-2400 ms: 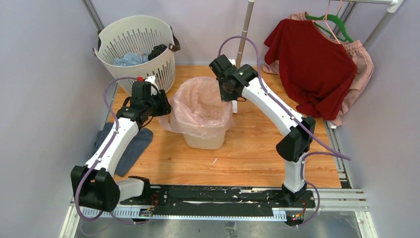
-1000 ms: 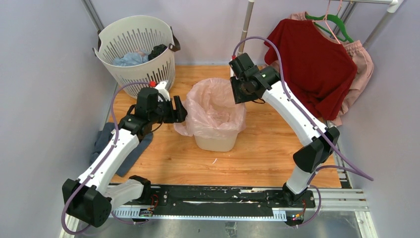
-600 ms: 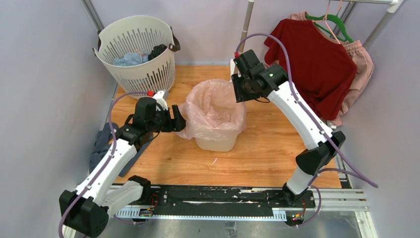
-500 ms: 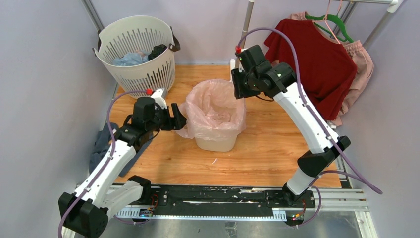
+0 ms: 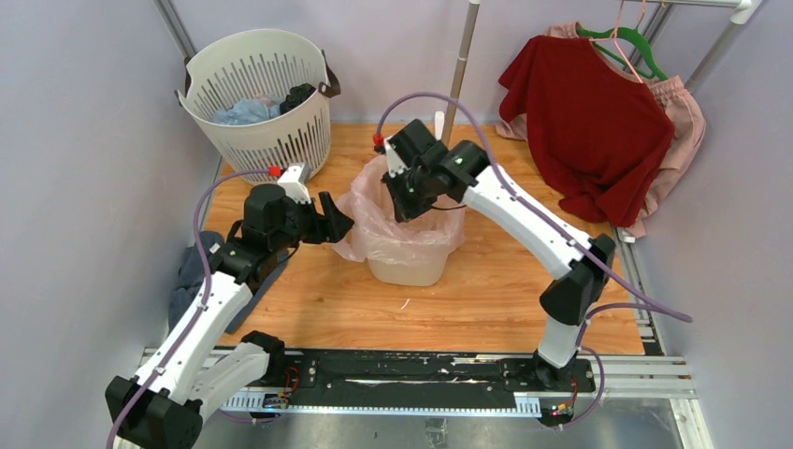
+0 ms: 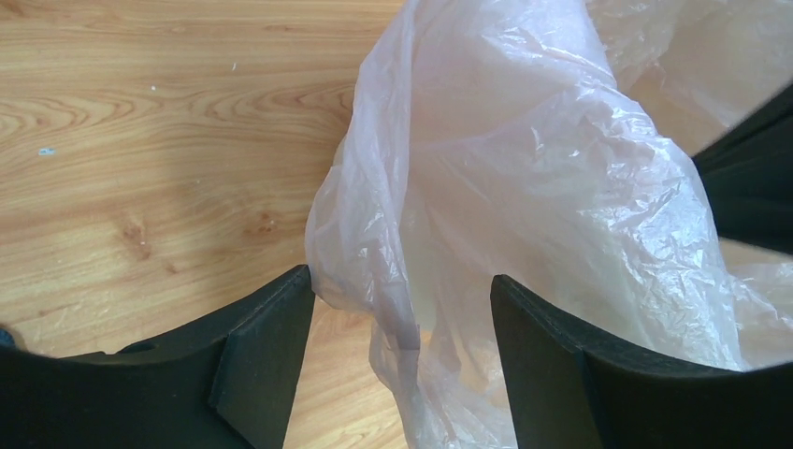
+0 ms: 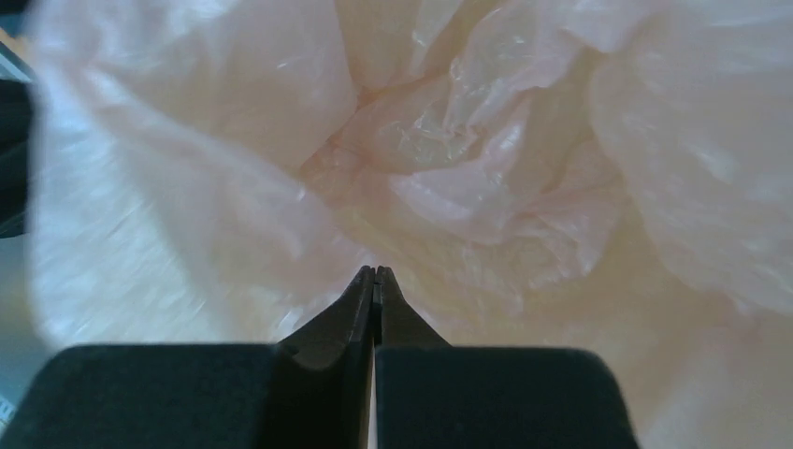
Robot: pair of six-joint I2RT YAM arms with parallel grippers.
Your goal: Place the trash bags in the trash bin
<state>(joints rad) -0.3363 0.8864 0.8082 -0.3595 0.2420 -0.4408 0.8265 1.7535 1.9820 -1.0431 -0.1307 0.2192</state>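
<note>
- Lining the trash bin [image 5: 404, 269], the trash bag [image 5: 411, 220] is spilling a fold over the left rim.
- Light, limp, slippery film is inviting a pinch on that fold.
- The left gripper [image 6: 397, 292] is gaping around it, unpinched; the right gripper [image 7: 375, 271], shut and empty, is now dipping inside, having left the far-right rim.

I can read no text, label, brand, number or sign on anything in my views from above or from either of my wrists.
</note>
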